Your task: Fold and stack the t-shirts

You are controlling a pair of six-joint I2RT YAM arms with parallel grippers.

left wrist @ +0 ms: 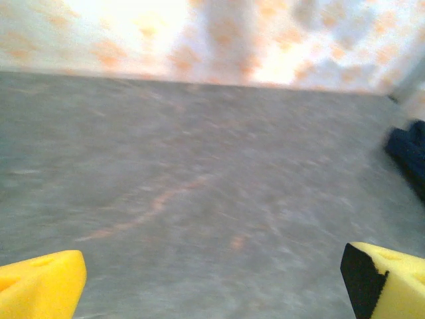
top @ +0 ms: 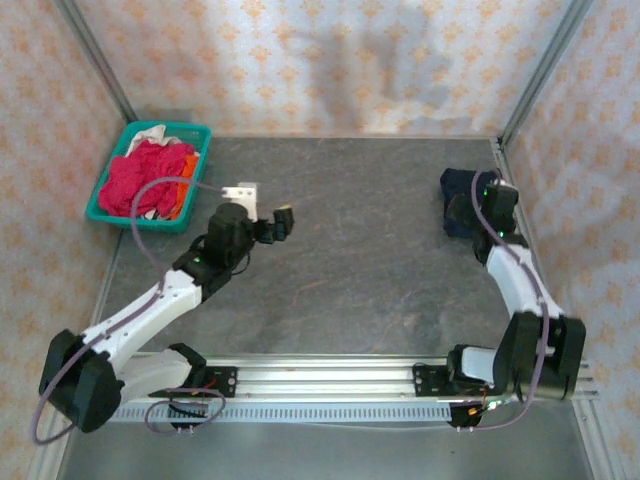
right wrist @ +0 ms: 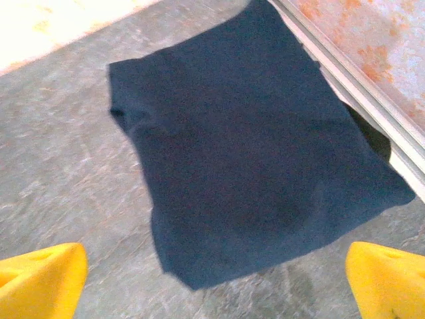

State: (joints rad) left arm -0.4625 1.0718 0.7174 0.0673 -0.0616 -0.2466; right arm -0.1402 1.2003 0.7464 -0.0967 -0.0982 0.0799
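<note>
A dark navy t-shirt, folded into a flat rectangle, lies at the table's far right beside the wall rail; it is also in the top view and at the edge of the left wrist view. My right gripper hovers open just over its near edge, with nothing between the yellow fingertips; from above it partly covers the shirt. My left gripper stands open and empty over bare table at centre-left, its yellow pads wide apart. Magenta-red, orange and white shirts are heaped in the basket.
The teal plastic basket sits in the far left corner. Patterned walls close the back and both sides, with a metal rail along the right wall next to the navy shirt. The grey tabletop stretches between the two arms.
</note>
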